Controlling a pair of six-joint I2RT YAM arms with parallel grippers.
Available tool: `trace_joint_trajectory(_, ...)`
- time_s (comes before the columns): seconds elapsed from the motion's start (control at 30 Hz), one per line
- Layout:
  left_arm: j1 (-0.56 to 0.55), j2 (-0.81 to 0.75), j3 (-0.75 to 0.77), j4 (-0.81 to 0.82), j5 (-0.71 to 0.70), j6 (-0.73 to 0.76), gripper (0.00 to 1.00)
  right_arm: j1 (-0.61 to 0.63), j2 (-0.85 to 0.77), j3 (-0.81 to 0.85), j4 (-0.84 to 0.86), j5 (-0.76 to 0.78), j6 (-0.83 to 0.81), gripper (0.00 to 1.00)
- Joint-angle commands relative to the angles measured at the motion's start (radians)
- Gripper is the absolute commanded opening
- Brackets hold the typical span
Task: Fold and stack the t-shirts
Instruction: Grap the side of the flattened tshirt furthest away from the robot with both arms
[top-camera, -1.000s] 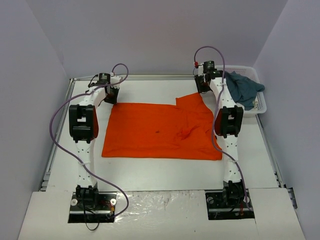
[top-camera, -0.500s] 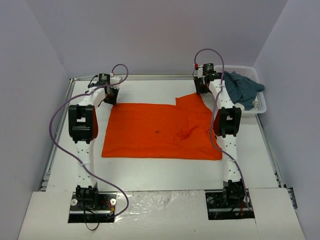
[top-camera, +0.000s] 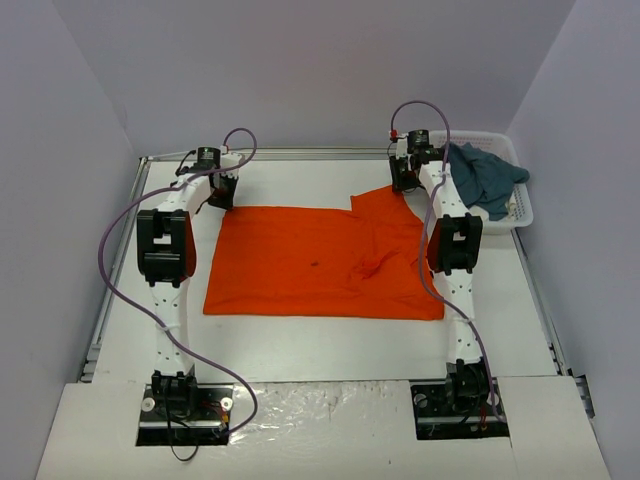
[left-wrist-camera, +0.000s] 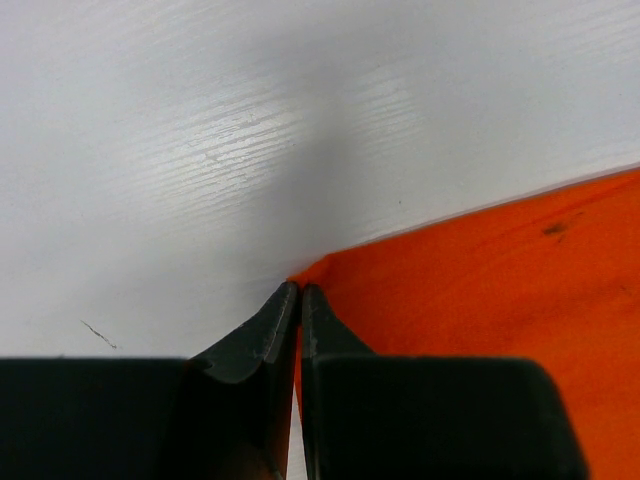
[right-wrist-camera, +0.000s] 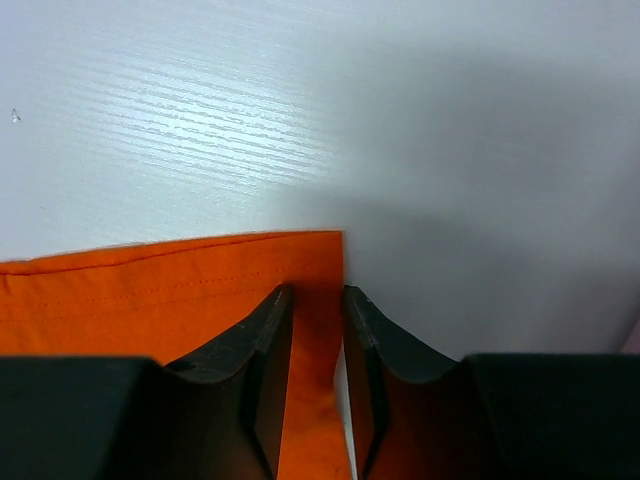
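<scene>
Bright orange t-shirt (top-camera: 300, 250) with dark specks, teal-blue t-shirt (top-camera: 485, 178), white basket (top-camera: 522, 218).

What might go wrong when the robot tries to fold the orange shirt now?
1. The left gripper pinches only the very tip of a corner of the orange shirt, so the cloth might slip out when it is lifted.
2. The right gripper has its jaws a little apart right at the shirt's edge, so it may catch too little cloth.
3. A wrinkle on the shirt's right side could get folded in and leave a lumpy fold.
</scene>
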Motion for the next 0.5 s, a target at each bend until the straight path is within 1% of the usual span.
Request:
trace_joint_trajectory(0.0,0.005,0.0,-0.025,-0.08,-0.021,0.002,0.02,-0.001,0.029,0.002,-0.033,-0.043,0.009,0.22)
trace_joint_trajectory(0.23,0.006,-0.002,-0.034,-0.08,-0.014,0.004,0.02,0.005,0.043,0.008,-0.039,-0.046,-0.002,0.07)
trace_joint_trajectory(0.4,0.008,0.0,-0.042,-0.08,-0.011,0.004,0.02,0.005,0.052,0.014,-0.041,-0.032,-0.007,0.0)
trace_joint_trajectory(0.47,0.006,0.001,-0.042,-0.08,-0.008,0.004,0.02,0.006,0.052,0.014,-0.044,-0.023,-0.011,0.0)
